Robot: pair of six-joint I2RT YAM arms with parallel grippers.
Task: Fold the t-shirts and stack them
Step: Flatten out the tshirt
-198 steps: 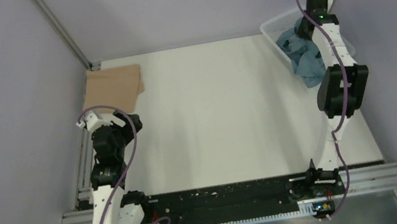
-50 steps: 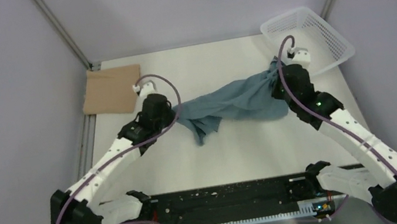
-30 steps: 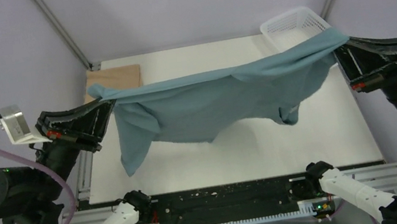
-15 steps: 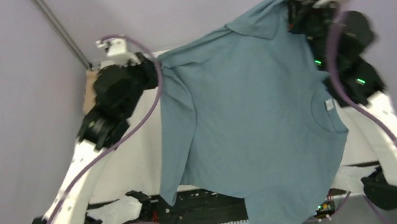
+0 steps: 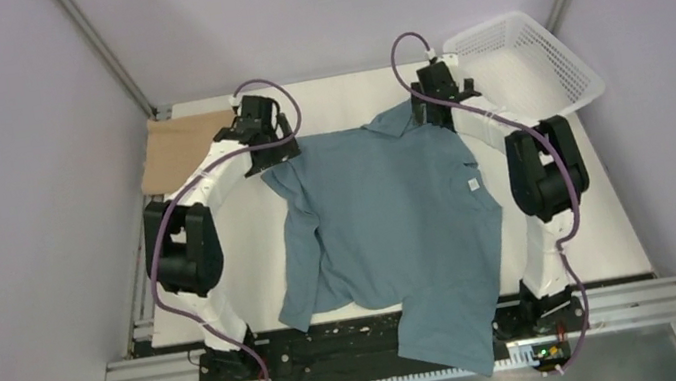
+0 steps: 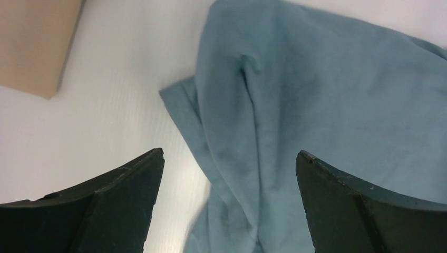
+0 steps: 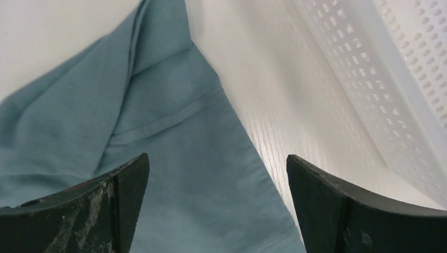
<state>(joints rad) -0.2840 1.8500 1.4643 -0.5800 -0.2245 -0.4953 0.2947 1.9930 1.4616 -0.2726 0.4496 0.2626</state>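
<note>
The teal-blue t-shirt (image 5: 391, 233) lies spread over the table, its white neck label (image 5: 472, 184) to the right and its near part hanging past the front rail. My left gripper (image 5: 269, 150) stands open over the shirt's far left corner (image 6: 316, 105), nothing between its fingers (image 6: 126, 200). At the far right corner (image 7: 158, 116) my right gripper (image 5: 434, 113) is open as well, just above the cloth. The tan-beige t-shirt (image 5: 182, 151) lies folded at the table's far left (image 6: 31, 42).
A white mesh basket (image 5: 527, 61) stands at the far right corner, close beside my right gripper (image 7: 379, 79). Purple cables loop from both wrists. The black rail (image 5: 337, 342) runs along the near edge, partly under the shirt.
Half a second ago only my right gripper held the teal shirt up in the air. Now it lies on the table, and my right gripper has opened and let go.
</note>
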